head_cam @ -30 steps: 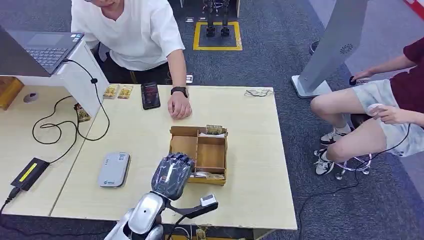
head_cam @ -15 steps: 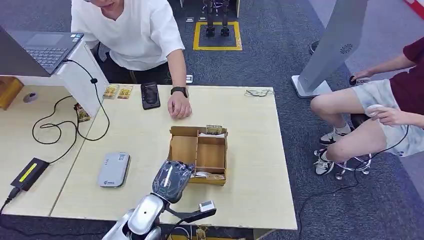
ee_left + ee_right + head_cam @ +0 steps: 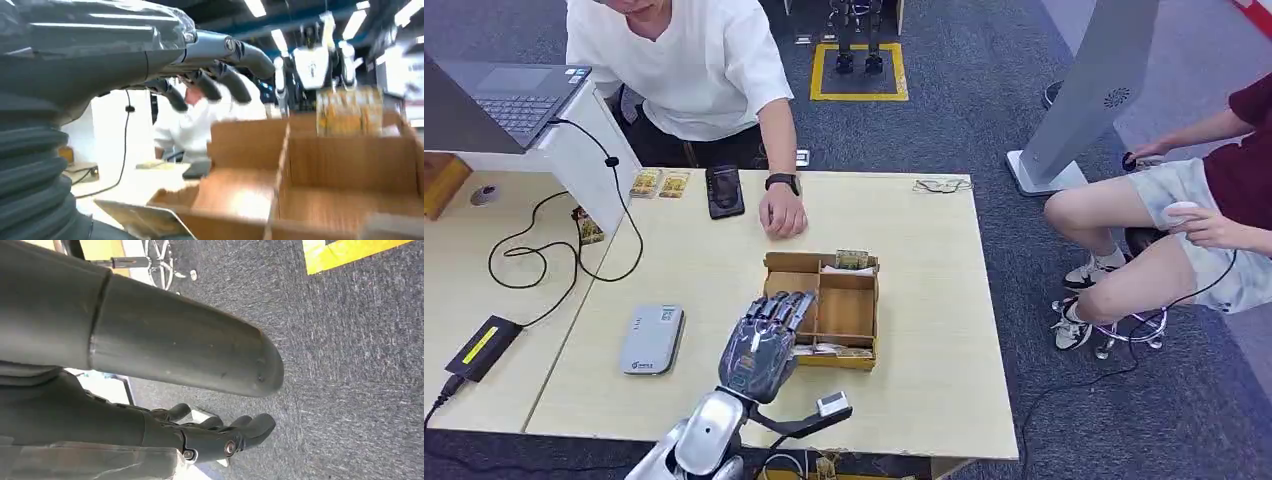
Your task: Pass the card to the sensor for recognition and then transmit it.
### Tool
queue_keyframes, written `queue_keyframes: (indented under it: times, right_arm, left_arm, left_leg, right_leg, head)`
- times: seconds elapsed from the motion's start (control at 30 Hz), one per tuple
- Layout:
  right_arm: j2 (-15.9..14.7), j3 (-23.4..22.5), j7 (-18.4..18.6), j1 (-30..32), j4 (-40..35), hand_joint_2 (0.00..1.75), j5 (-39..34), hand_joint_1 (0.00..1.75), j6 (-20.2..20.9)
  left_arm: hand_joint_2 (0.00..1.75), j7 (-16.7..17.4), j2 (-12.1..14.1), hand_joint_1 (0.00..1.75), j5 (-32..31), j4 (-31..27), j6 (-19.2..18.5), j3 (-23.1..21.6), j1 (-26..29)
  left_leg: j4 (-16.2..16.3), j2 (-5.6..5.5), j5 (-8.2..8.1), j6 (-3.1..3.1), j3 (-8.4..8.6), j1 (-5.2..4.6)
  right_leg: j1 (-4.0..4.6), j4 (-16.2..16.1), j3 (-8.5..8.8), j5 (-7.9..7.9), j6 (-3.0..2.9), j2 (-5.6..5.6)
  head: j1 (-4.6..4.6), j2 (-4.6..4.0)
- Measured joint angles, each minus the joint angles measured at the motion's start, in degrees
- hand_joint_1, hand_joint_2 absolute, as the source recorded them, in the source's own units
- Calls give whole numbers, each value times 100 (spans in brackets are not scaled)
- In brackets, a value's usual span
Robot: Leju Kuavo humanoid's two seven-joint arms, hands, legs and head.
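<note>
A brown cardboard box (image 3: 860,312) with several compartments stands mid-table. Yellowish cards (image 3: 852,259) stand at its back wall, and more cards (image 3: 836,350) lie in its narrow front slot. My left hand (image 3: 765,340) hovers at the box's near left corner, fingers stretched out over the left compartment and holding nothing. In the left wrist view its dark fingers (image 3: 220,82) spread above the box (image 3: 345,165), with the upright cards (image 3: 350,110) blurred at the back. The grey sensor pad (image 3: 652,339) lies on the table left of the hand. My right hand (image 3: 220,437) hangs beside my body over the carpet, empty.
A person in white leans on the table's far edge, fist (image 3: 782,212) down near a black phone (image 3: 724,190). A laptop (image 3: 519,98), black cables (image 3: 554,262) and a black adapter (image 3: 482,346) lie at the left. Another person (image 3: 1194,215) sits to the right of the table.
My left hand's fingers, curled half a second ago, have straightened and reached forward over the box's left compartment. The person's fist and the box have stayed put.
</note>
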Motion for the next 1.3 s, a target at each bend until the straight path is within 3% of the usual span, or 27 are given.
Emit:
queue_keyframes:
  times: [0.2, 0.57, 1.17, 1.2, 1.23, 1.27, 1.3]
  right_arm:
    - [0, 0, -24, 7, 28, 0, 7, 0, -15]
    - [-61, 0, -144, 4, 175, 0, 76, 0, -85]
    - [-184, 0, -195, -19, 372, 0, 74, 0, -151]
    - [-186, 0, -197, -19, 374, 0, 74, 0, -153]
    - [-186, 0, -197, -19, 378, 0, 74, 0, -157]
    - [-188, 0, -197, -19, 380, 0, 74, 0, -162]
    - [-188, 0, -197, -19, 383, 0, 74, 0, -162]
  left_arm:
    - [175, 76, 103, 0, 0, -140, 172, -22, 5]
    - [175, 214, 310, 0, -2, -164, 82, -210, -103]
    - [175, -33, 391, 0, -2, 711, 39, -350, -250]
    - [175, -33, 391, 38, -2, 743, 43, -354, -251]
    - [175, -33, 391, 154, -2, 763, 46, -356, -249]
    - [175, -39, 389, 175, -2, 789, 50, -356, -250]
    - [175, -66, 389, 175, -2, 800, 59, -356, -250]
  left_leg:
    - [0, 0, 0, 0, 0, 0]
    - [0, 0, 0, 0, 0, 0]
    - [0, 2, 0, 0, 0, 0]
    - [0, 2, 0, 0, 0, 0]
    - [0, 2, 0, 0, 0, 0]
    - [0, 2, 0, 0, 0, 0]
    - [0, 2, 0, 0, 0, 0]
  right_leg:
    - [0, 0, 0, 0, 0, 0]
    - [0, 0, 0, 0, 0, 0]
    - [0, 0, -1, 0, 0, 2]
    - [0, 0, -1, 0, 0, 1]
    - [0, 0, -1, 0, 0, 2]
    - [0, 0, -1, 0, 0, 2]
    - [0, 0, -1, 0, 0, 2]
  head:
    - [2, 0]
    - [0, 0]
    - [0, 0]
    - [0, 0]
    - [0, 0]
    - [0, 0]
    - [0, 0]
